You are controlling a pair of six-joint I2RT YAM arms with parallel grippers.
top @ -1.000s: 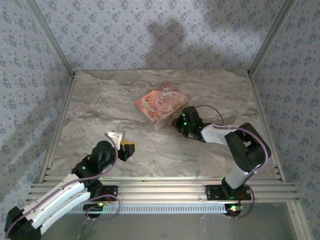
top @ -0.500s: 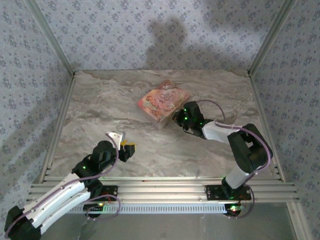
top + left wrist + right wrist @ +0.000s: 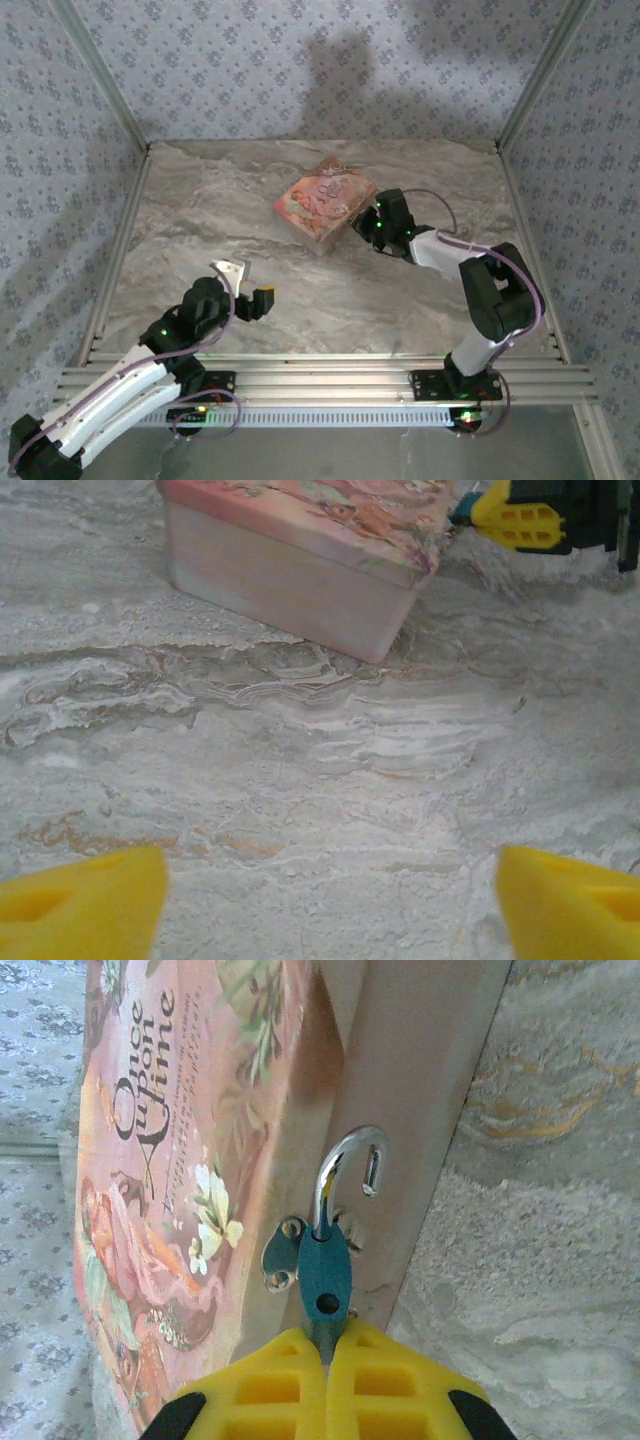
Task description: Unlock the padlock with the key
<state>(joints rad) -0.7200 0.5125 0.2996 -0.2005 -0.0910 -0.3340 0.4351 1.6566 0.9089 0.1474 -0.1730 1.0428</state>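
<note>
The padlock (image 3: 326,1272), tiny and teal, is held by its key, off the metal hasp (image 3: 282,1256) on the side of the pink floral box (image 3: 170,1160). Its silvery shackle (image 3: 343,1165) stands swung open, the free end clear of the body. A grey key stub (image 3: 326,1334) enters the padlock's underside, and my right gripper (image 3: 327,1340) is shut on it. From above, the right gripper (image 3: 366,228) rests against the box's (image 3: 322,203) right side. My left gripper (image 3: 250,286) hovers open over bare table at the near left, with nothing between its yellow fingertips (image 3: 82,900).
The marble tabletop (image 3: 300,300) is fenced by aluminium rails (image 3: 320,378) in front and patterned walls at the sides and back. In the left wrist view the box (image 3: 300,570) lies ahead, with the right gripper's yellow finger (image 3: 520,522) beside its far corner.
My left gripper has opened wide. The right gripper has shifted up and to the right along the box, staying shut, and the box has turned slightly.
</note>
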